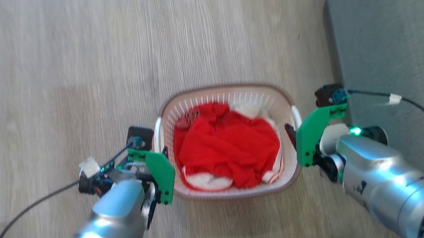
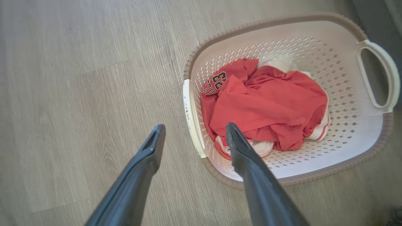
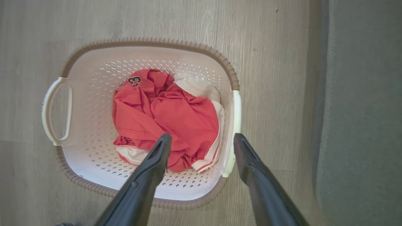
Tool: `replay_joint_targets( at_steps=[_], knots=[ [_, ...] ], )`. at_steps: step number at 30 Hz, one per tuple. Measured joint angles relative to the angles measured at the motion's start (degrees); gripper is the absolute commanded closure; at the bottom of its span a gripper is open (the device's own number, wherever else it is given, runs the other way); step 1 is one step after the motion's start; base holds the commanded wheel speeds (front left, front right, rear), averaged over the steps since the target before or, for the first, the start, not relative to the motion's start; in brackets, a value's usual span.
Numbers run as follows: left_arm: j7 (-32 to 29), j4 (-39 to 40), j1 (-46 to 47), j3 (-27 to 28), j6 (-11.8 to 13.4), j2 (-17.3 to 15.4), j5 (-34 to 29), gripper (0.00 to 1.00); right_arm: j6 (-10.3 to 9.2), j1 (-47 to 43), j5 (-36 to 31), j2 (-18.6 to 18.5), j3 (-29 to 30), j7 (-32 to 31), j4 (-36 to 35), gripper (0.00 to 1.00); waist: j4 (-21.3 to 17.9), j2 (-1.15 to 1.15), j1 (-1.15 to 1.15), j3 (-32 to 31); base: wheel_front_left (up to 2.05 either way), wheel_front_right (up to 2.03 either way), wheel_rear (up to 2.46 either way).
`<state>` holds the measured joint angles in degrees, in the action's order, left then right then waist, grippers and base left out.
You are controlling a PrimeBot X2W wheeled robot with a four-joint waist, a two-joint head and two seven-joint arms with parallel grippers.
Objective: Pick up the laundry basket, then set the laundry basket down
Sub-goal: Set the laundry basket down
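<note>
Between the two sets of jaws, the laundry basket [image 1: 229, 93] is found resting on the floor [image 1: 73, 70]. The left jaws are spread wide about the left handle [image 2: 191, 119] and the right jaws about the right handle [image 3: 236, 125]; nothing is grasped. The pick-up is judged pending: lowering and simultaneous closing on both handles are required.

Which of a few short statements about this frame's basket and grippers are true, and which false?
1. The left gripper and right gripper are both open. True.
2. The laundry basket is empty. False: a red garment lies in it.
3. The basket stands on a table. False: it stands on the wooden floor.
4. One gripper stands at each side of the basket. True.
</note>
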<state>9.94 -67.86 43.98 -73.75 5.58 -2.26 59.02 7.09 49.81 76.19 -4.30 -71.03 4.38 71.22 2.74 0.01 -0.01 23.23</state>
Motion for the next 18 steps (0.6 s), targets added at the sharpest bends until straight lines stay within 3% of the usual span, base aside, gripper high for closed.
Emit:
replay_joint_targets(
  at_steps=[12,15,18],
  knots=[
    [4.1,-0.41,-5.36,0.44,0.12,0.0,0.64,0.0,0.0,-5.02,2.32,-0.79,2.31,8.33,-5.39,0.0,-1.11,0.0,0.0,-13.2,0.0,0.0,0.0],
    [4.27,2.53,-5.15,3.45,2.29,-0.68,-1.47,0.0,0.0,-5.23,0.7,-2.46,3.1,9.68,-8.0,0.0,-1.31,0.0,0.0,-15.37,0.0,0.0,0.0],
    [4.28,9.79,-5.19,8.94,5.86,-2.44,-6.37,0.0,0.0,-5.22,-3.81,-4.77,9.73,9.69,-12.47,0.0,-1.41,0.0,0.0,-16.87,0.0,0.0,0.0]
  ],
)
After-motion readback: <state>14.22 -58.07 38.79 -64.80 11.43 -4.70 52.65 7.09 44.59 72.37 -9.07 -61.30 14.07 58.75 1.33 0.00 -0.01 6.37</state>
